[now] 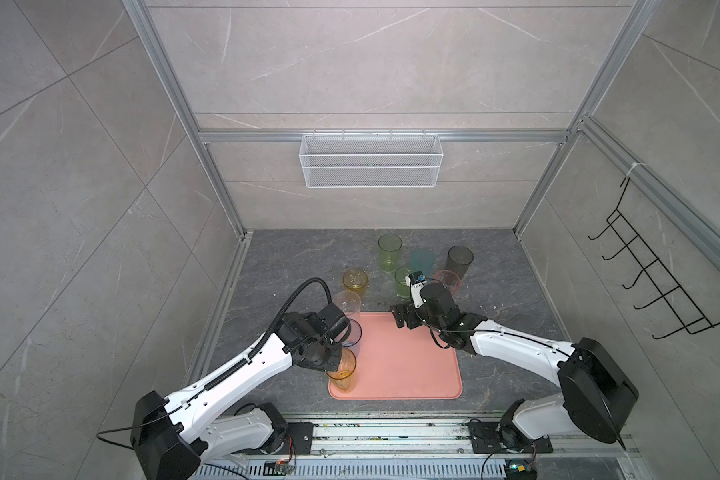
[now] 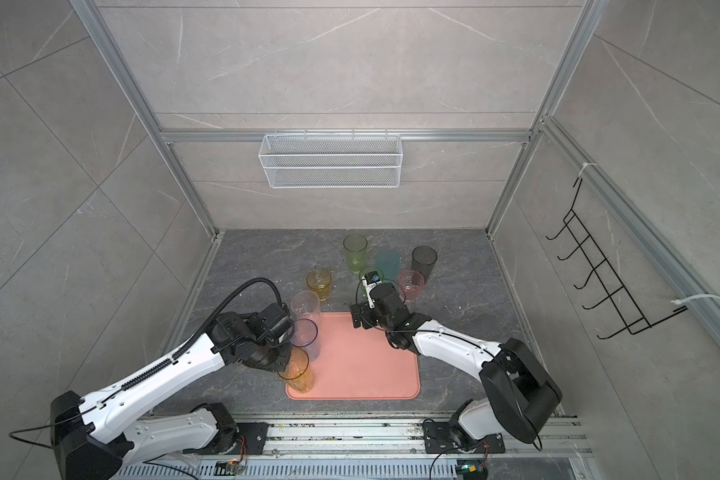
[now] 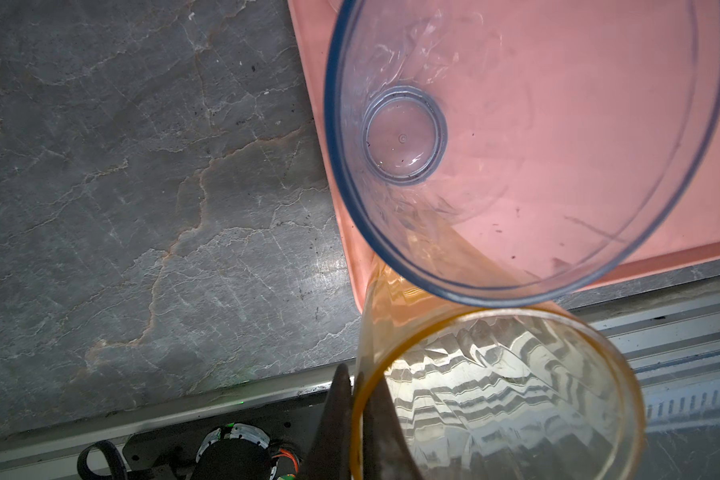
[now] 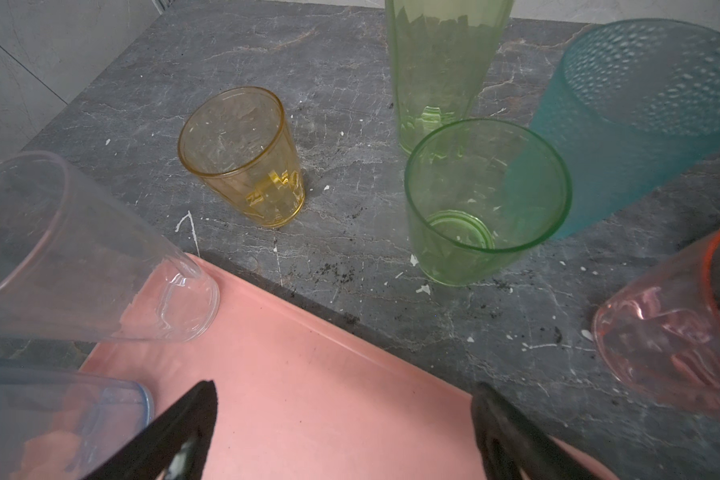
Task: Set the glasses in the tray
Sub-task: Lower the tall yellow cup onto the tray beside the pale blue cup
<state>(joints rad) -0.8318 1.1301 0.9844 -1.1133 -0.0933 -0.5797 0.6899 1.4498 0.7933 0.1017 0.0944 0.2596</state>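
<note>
At the near-left corner of the tray (image 1: 412, 365), the left gripper (image 3: 356, 382) clamps the amber glass (image 3: 495, 395) by its rim; base probably seated. Open, rise straight, sparing the blue glass (image 3: 516, 145) beside. Over the tray's far edge the right gripper (image 4: 345, 388) gapes.

Bright, soft and even in both top views, with only weak shadows around the tray (image 1: 412, 357). Straight lines curved far from the tray, at the picture edges. In the left wrist view, white glare on the amber glass (image 3: 495, 399) at the tray's corner, slightly blurred.
</note>
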